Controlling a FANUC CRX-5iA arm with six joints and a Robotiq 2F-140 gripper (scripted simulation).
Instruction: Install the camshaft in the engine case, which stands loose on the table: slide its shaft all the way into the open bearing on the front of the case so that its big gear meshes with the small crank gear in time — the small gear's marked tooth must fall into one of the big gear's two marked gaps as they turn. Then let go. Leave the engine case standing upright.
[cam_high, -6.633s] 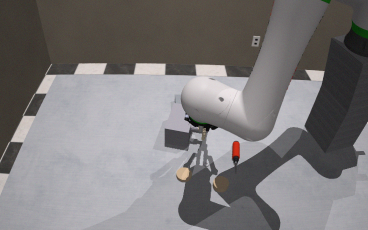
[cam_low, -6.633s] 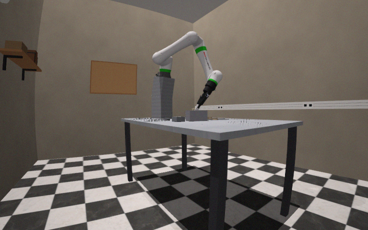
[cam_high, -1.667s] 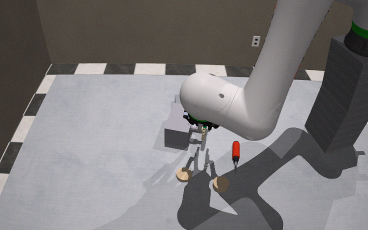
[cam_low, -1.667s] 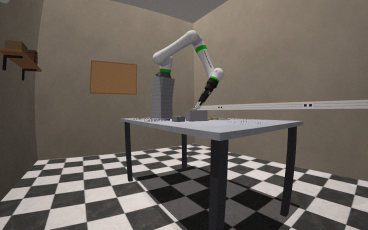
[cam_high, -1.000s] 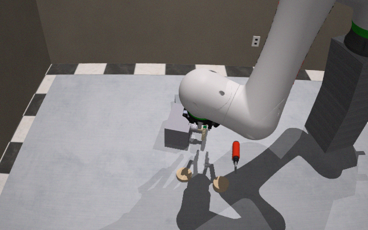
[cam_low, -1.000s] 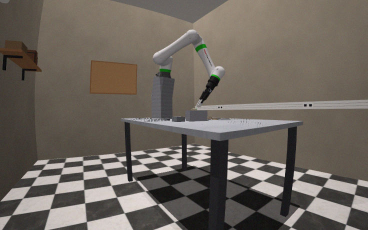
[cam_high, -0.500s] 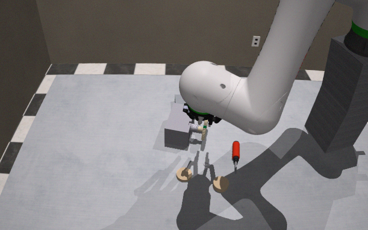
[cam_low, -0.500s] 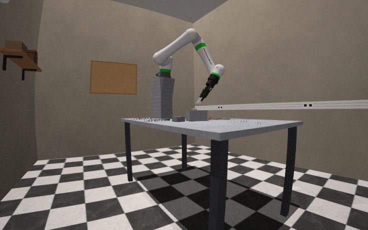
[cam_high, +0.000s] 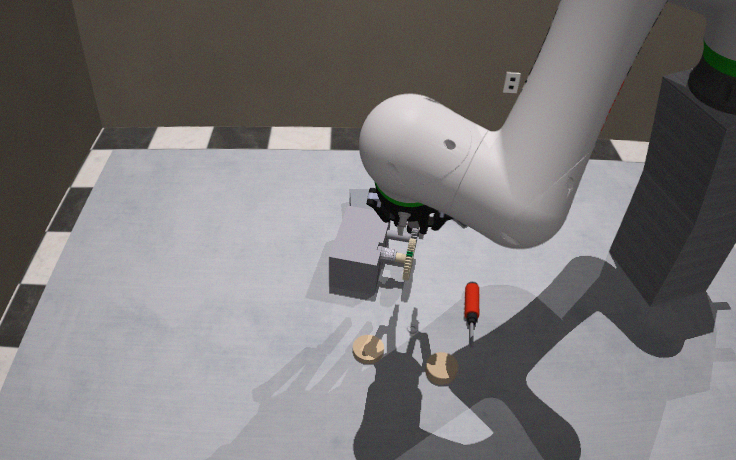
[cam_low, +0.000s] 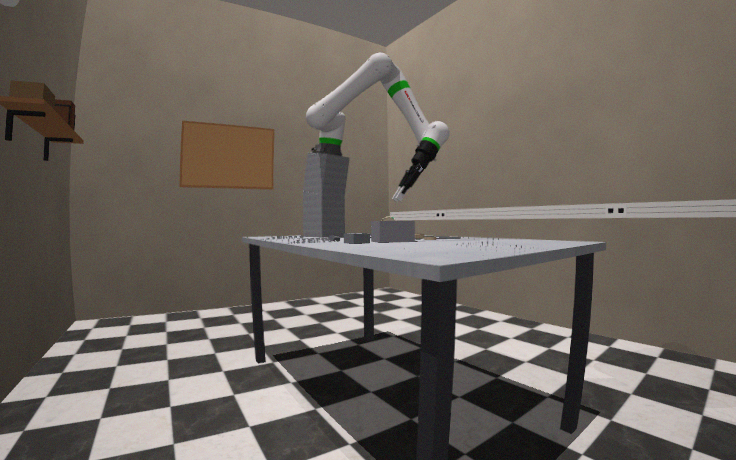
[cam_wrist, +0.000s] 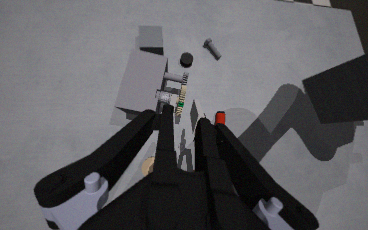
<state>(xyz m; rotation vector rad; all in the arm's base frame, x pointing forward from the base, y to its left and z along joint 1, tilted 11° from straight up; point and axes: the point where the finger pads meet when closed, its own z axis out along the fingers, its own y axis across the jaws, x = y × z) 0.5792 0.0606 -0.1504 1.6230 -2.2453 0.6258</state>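
Note:
The grey engine case (cam_high: 355, 249) stands upright on the table; it also shows in the wrist view (cam_wrist: 140, 82). On its front face the camshaft (cam_high: 389, 254) sits in the bearing, with its big cream gear (cam_high: 407, 265) beside the small crank gear (cam_high: 414, 237). In the wrist view the big gear (cam_wrist: 181, 100) shows a green mark well below the small gear (cam_wrist: 184, 77). My gripper (cam_wrist: 183, 104) hangs well above the case, tilted, with a gap between its fingers and nothing in it. From the side, the gripper (cam_low: 400, 194) is clear above the case (cam_low: 392, 230).
A red-handled screwdriver (cam_high: 471, 309) lies right of the case, and two tan discs (cam_high: 368, 348) (cam_high: 441, 368) lie in front. A black cap (cam_wrist: 186, 59), a grey bolt (cam_wrist: 212, 48) and a small grey block (cam_wrist: 150, 39) lie behind the case. The robot pedestal (cam_high: 673, 189) stands at the right.

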